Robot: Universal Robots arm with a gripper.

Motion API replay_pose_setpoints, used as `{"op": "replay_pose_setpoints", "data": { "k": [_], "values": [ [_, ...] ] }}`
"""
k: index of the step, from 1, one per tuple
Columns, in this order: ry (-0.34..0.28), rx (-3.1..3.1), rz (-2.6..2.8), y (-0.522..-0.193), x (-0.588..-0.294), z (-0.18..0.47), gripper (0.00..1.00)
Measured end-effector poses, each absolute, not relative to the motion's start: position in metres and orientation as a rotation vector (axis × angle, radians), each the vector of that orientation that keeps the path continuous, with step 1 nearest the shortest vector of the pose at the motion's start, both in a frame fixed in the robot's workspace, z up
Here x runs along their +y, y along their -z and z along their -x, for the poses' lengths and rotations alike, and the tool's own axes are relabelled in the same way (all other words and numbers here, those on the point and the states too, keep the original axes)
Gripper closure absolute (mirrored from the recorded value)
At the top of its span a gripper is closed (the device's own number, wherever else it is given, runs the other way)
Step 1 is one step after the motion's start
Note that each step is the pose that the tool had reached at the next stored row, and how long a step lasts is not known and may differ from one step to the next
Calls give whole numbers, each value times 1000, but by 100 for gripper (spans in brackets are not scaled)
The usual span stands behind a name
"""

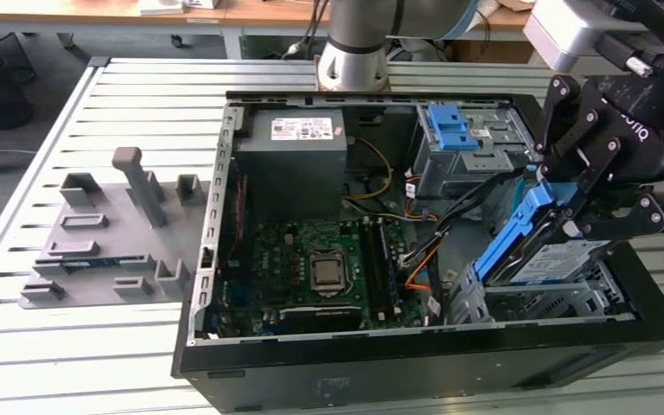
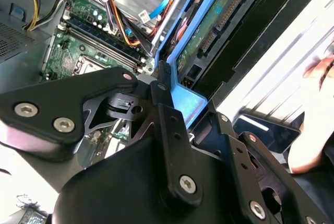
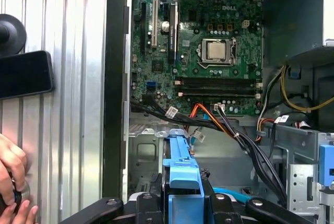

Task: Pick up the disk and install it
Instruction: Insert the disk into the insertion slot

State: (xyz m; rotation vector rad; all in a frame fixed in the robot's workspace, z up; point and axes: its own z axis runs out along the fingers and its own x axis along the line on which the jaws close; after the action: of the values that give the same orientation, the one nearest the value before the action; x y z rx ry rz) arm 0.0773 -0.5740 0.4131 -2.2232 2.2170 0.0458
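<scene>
Black metal gripper [image 1: 563,212] is pinching the flat silver disk with the blue plastic frame [image 1: 545,259], squeezing the frame from both sides. The disk is hanging tilted under the gripper, at the exterior view's right end of the open black computer case [image 1: 424,363]. Its low edge is reaching the top of the grey metal bay [image 1: 517,304] in that corner; I cannot tell if they are touching. The green board [image 1: 286,251] is lying well apart, in the middle of the case. In the first wrist view, a person's hand [image 3: 13,166] is resting on the ribbed metal table [image 3: 78,104] beside the case.
</scene>
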Motion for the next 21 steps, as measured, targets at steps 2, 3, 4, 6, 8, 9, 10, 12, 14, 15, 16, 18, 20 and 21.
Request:
{"op": "replay_pose_setpoints", "data": {
  "k": [2,3,4,6,8,9,10,12,14,15,16,18,20,21],
  "values": [
    [-46,2217,2223,-411,-574,-77,64],
    [-46,2217,2223,-410,-574,-77,64],
    [-46,2217,2223,-409,-574,-77,64],
    [-46,2217,2223,-407,-574,-77,64],
    [-46,2217,2223,-404,-574,-77,64],
    [-46,2217,2223,-403,-574,-77,64],
    [-46,2217,2223,-402,-574,-77,64],
    [-46,2217,2223,-400,-574,-77,64],
    [-46,2217,2223,-398,-574,-77,64],
    [-46,2217,2223,-397,-574,-77,64],
    [-46,2217,2223,-396,-574,-77,64],
    [-46,2217,2223,-394,-574,-77,64],
    [-46,2217,2223,-392,-574,-77,64],
    [-46,2217,2223,-391,-574,-77,64]
  ]
}}
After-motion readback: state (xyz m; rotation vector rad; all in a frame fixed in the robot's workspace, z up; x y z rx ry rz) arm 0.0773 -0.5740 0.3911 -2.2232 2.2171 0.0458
